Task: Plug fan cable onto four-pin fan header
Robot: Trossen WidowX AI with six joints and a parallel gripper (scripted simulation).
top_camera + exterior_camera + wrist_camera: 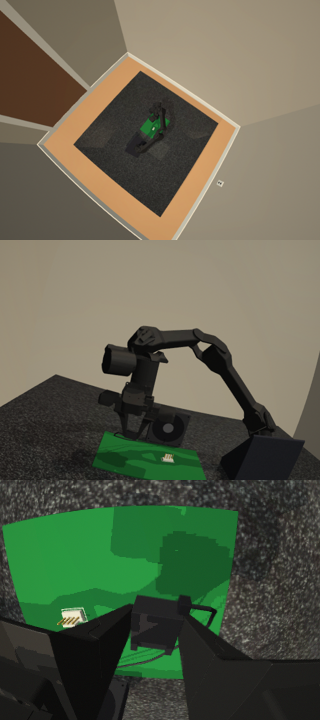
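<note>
My gripper is shut on the black cable plug, which sits between the fingertips in the wrist view, with the thin black cable leaving its right side. The plug is held above the far part of the green board. The white four-pin header stands on the board with its pins bare, to the left of the plug in the wrist view and to the right in the exterior view. The plug and header are apart. The gap under the plug is hard to judge.
The black square fan stands upright behind the board, close to the gripper. The cable loops over the board's far side. The arm's dark wedge-shaped base is at the right in the exterior view.
</note>
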